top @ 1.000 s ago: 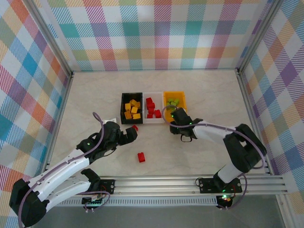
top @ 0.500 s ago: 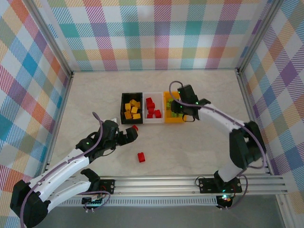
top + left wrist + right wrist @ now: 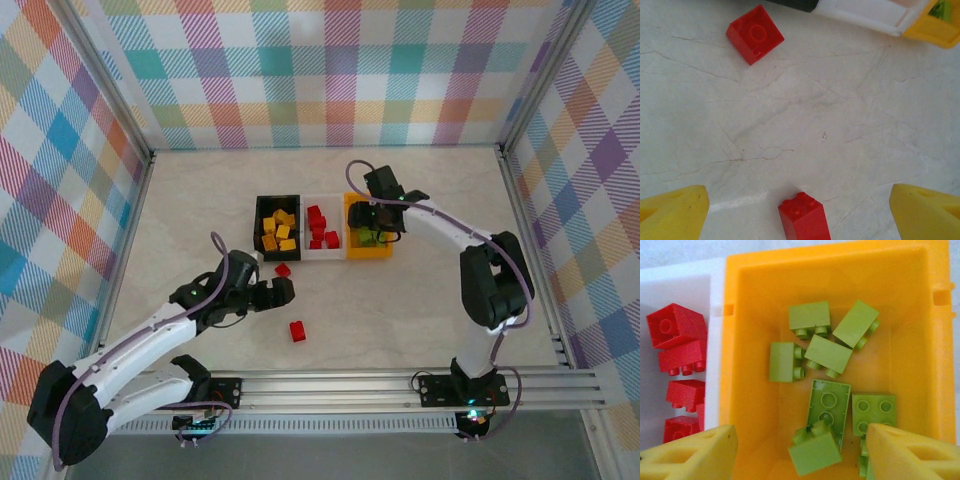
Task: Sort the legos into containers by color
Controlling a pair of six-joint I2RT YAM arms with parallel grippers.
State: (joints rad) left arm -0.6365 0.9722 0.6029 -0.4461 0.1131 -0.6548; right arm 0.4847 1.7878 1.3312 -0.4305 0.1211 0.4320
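I find the right pincer point(image 3: 797, 440) and left pincer point(image 3: 797, 200) spread; the left frames a red lego point(image 3: 802, 217) at lower centre, where off-centre closure could squirt it away.

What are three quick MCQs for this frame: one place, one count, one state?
1. The right hand is over: A) the orange bin B) the black bin C) bare table.
2. Loose red bricks on the table: A) none B) two C) five.
3. The left hand is: A) shut on a red brick B) open, holding nothing C) shut on a green brick.

1 A: its wrist view looks straight down into the orange bin of green bricks.
2 B: one lies near the white bin, another nearer the arms.
3 B: its pads stand wide apart, gripping nothing.
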